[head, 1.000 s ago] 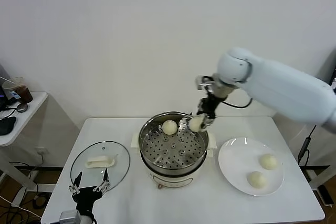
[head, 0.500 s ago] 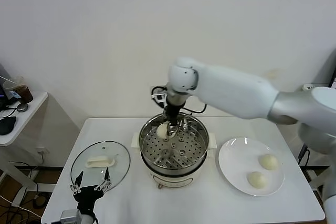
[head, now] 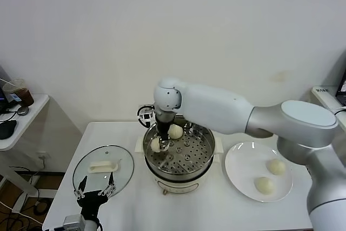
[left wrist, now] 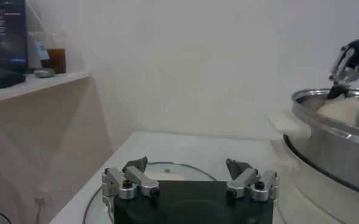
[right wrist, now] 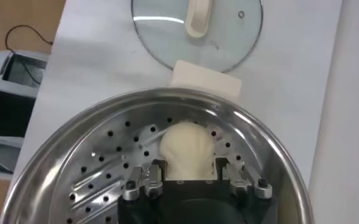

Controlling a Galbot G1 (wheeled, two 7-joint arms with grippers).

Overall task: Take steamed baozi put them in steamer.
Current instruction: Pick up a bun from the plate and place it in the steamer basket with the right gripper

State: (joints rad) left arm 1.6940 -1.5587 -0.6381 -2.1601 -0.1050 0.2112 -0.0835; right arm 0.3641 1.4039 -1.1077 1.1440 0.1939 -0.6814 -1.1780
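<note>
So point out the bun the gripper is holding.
The bun at the steamer's left edge, between the right gripper's fingers; another lies loose inside, two on the plate.

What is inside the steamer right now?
In the steamer: one baozi on the perforated tray, another held by the right gripper. The tray under arm and gripper is hidden.
</note>
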